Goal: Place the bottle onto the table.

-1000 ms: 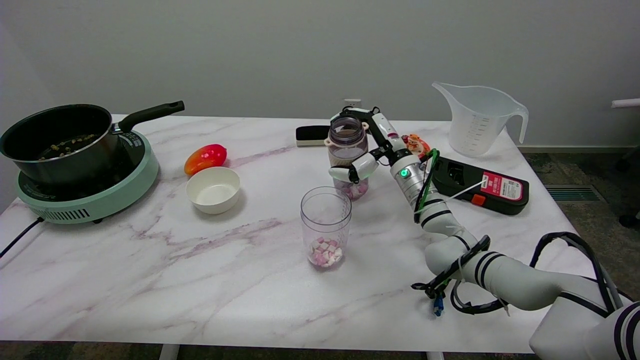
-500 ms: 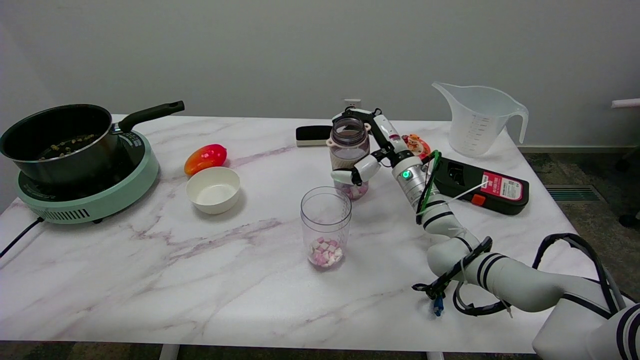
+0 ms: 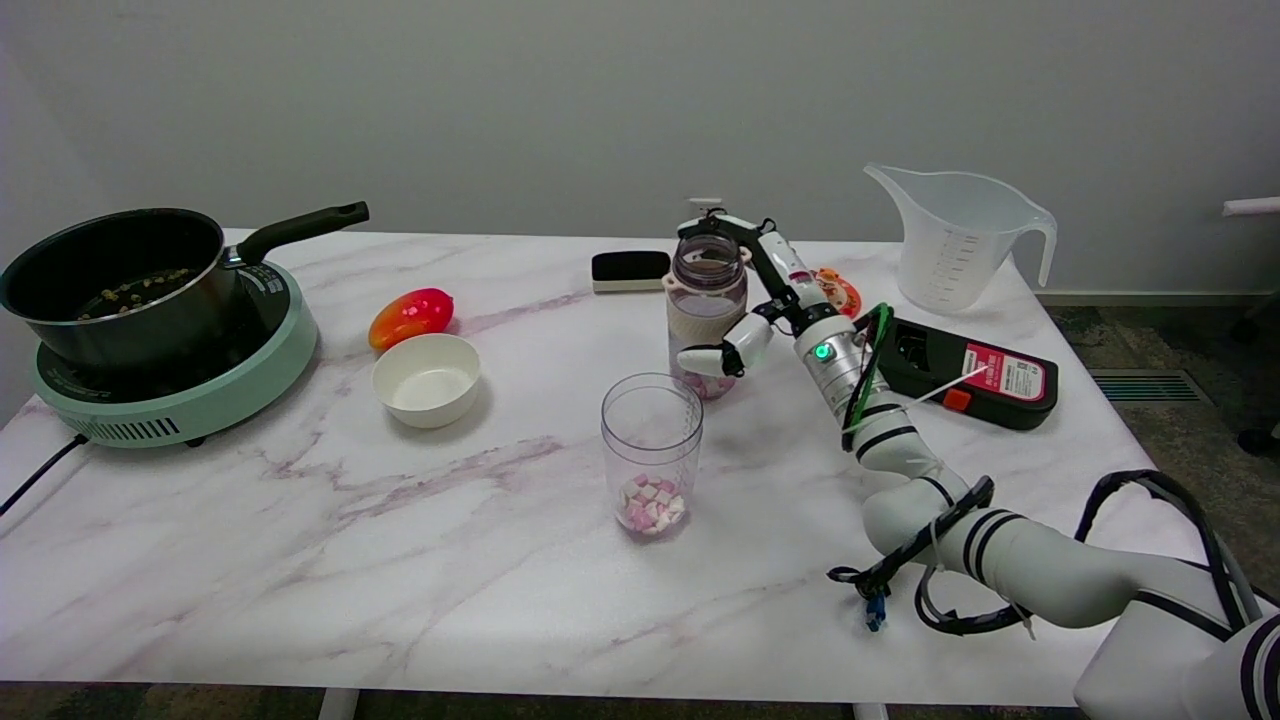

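Note:
The bottle (image 3: 704,302) is a clear, open-topped jar with a pale band round its middle and pink and white pieces at its bottom. It stands upright at the middle back of the marble table (image 3: 400,560), its base at or just above the surface; I cannot tell which. My right hand (image 3: 768,300) holds it from the right, with the thumb across its lower front and the fingers (image 3: 735,226) curled round behind its rim. A clear cup (image 3: 651,450) with similar pieces stands just in front of it.
A black and red device (image 3: 965,372) lies right of the arm, with a small orange thing (image 3: 832,288) and a clear measuring jug (image 3: 955,238) behind. A black block (image 3: 630,270) lies behind the bottle. At left are a white bowl (image 3: 426,379), a red pepper (image 3: 411,315) and a pan (image 3: 120,280) on a green cooker (image 3: 190,395).
The hand and the bottle have shifted together a little to the right. Everything else on the table is where it was.

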